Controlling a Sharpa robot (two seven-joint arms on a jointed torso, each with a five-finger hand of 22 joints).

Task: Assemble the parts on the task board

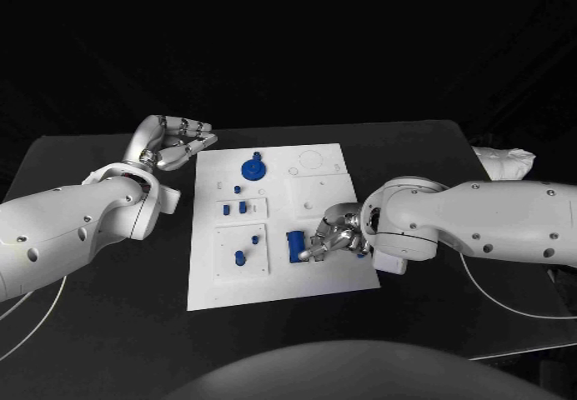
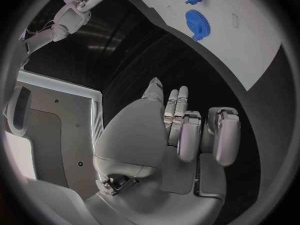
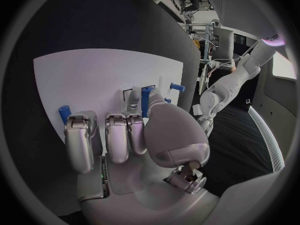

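— What's on the black table (image 1: 120,333) right now?

— The white board (image 1: 279,275) lies in the middle of it, and both arms are in. The right arm reaches over the board's right edge, and its right hand (image 1: 337,239) is over the near right part of the board, fingers curled by a blue block (image 1: 294,246). It doesn't grip that block, but whether it touches it, I cannot tell from here.

— And the other one?

— The left hand (image 1: 178,142) rests off the board by its far left corner, fingers curled in, holding nothing.

— The other pieces?

— A blue gear (image 1: 253,169) stands near the far edge of the board. Small blue pegs (image 1: 244,250) sit in the plates along the left side, some near the middle, some toward the near left corner.

— What could go wrong?

— I'd say the block might tip or slide if those fingers close unevenly. The hand also hides the spot beneath it, so a piece could seat crooked. And the big forearm hangs close over the right edge; a careless sweep might shove the whole board.
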